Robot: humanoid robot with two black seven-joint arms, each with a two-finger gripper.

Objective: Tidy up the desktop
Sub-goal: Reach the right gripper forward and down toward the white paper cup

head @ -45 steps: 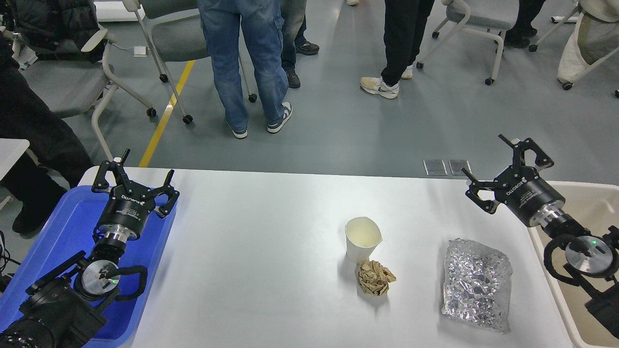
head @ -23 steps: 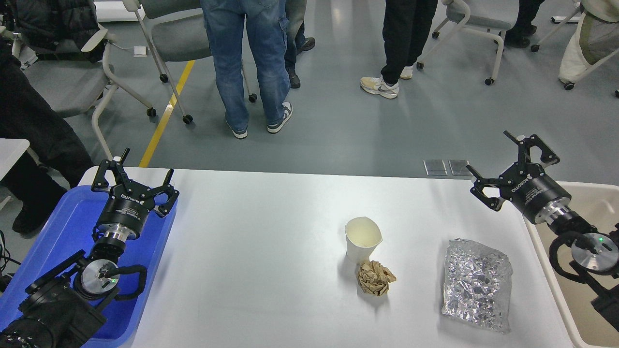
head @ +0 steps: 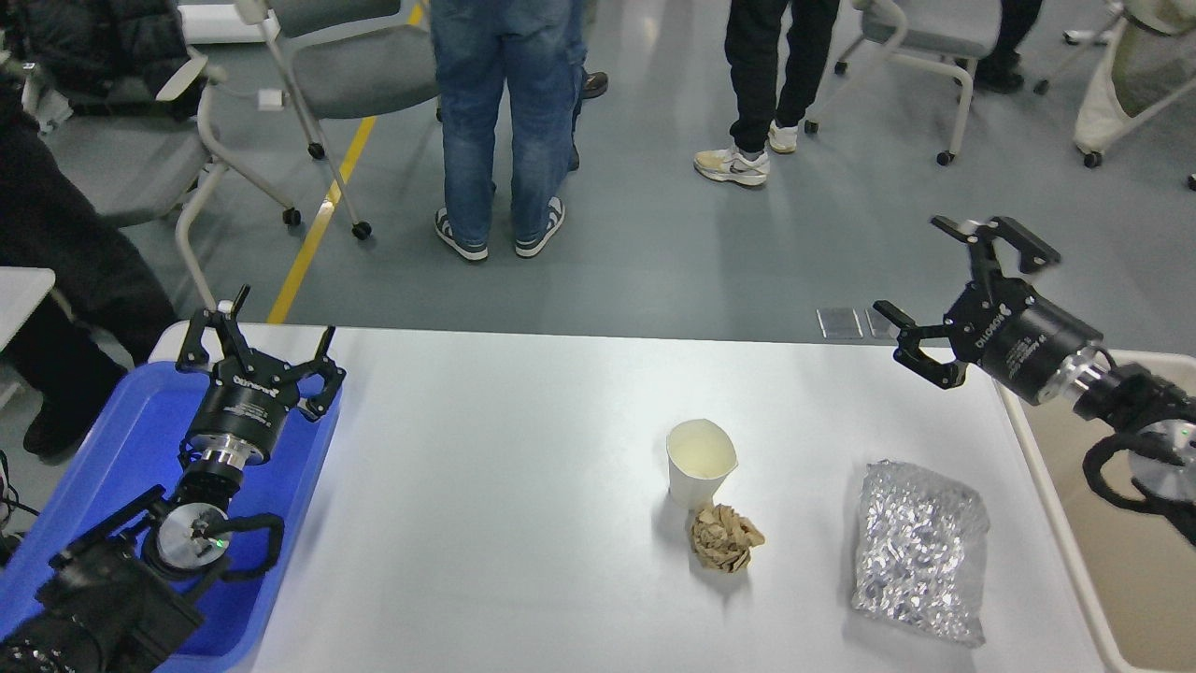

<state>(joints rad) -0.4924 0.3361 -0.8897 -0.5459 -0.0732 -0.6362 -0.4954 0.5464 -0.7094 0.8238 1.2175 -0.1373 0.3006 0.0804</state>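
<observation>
The white desktop fills the lower middle of the head view. On it stand a white paper cup, a crumpled brown paper ball just in front of the cup, and a crinkled silver foil bag to the right. My left gripper is open and empty above the far end of the blue tray. My right gripper is open and empty, raised above the desktop's far right corner, well behind the foil bag.
A beige bin sits against the desktop's right edge under my right arm. Beyond the desktop, several people stand on the grey floor among wheeled office chairs. A yellow floor line runs at the back left.
My right gripper has risen and swung left and away from the bin, still open. The left arm has hardly moved. The people behind have shifted their feet.
</observation>
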